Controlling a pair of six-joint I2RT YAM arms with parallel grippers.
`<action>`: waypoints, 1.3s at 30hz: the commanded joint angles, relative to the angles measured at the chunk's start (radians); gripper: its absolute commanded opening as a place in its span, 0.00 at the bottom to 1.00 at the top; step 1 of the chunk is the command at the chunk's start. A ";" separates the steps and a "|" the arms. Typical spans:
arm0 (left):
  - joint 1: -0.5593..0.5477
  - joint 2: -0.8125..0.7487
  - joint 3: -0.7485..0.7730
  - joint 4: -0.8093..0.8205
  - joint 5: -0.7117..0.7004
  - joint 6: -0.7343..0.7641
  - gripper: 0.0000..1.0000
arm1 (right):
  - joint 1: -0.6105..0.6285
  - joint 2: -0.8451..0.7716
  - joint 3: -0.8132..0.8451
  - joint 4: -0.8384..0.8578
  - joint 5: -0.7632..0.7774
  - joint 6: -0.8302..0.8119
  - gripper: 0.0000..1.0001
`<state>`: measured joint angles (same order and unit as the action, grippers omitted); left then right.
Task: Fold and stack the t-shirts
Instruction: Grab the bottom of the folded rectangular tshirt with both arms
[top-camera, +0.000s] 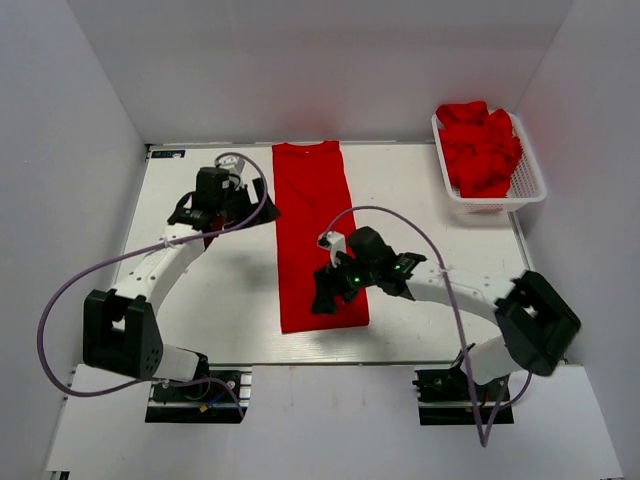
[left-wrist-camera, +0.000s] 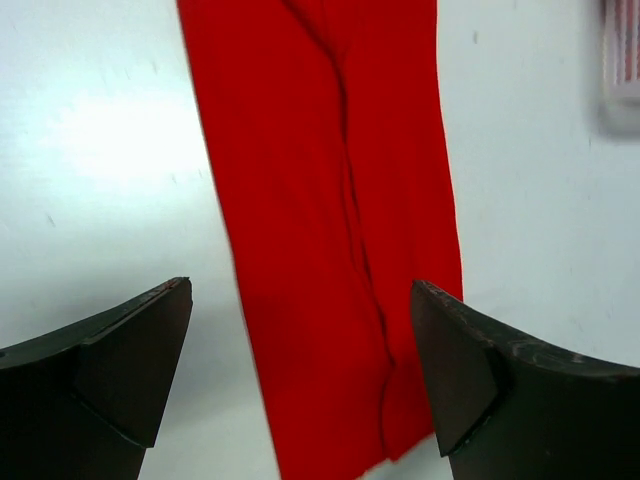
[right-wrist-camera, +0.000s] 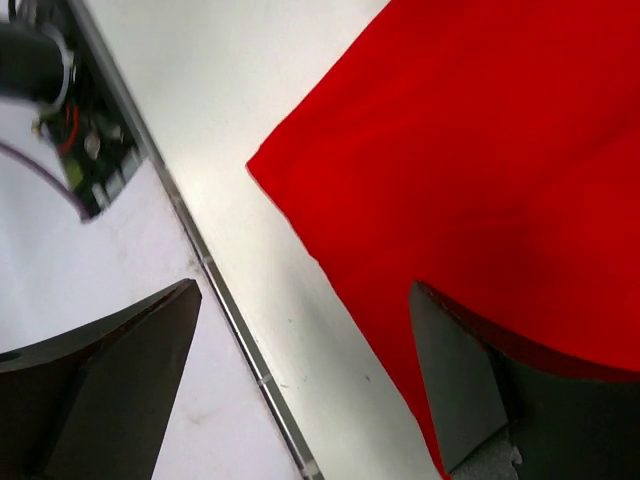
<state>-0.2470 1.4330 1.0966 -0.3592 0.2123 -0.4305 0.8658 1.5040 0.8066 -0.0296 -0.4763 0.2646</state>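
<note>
Right gripper (right-wrist-camera: 305, 300) was open, jaws spread over the near part of the folded t-shirt (top-camera: 315, 240), both fingers above the fabric. Left gripper (left-wrist-camera: 300, 300) was also open, just left of the shirt's far half. The shirt lay as a long strip mid-table (top-camera: 240, 290), collar far. Crumpled t-shirts (top-camera: 480, 150) filled the basket (top-camera: 531, 187) far right.
</note>
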 joint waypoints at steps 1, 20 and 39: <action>-0.023 -0.039 -0.104 -0.064 0.094 -0.025 1.00 | -0.005 -0.141 -0.010 -0.103 0.218 0.041 0.90; -0.317 -0.048 -0.428 -0.247 0.107 -0.138 1.00 | -0.100 -0.174 -0.168 -0.363 0.383 0.308 0.90; -0.420 0.010 -0.449 -0.202 0.026 -0.220 0.00 | -0.103 -0.169 -0.214 -0.250 0.320 0.329 0.00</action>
<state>-0.6621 1.4296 0.6453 -0.5728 0.3187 -0.6476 0.7620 1.3479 0.5980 -0.3126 -0.1455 0.5934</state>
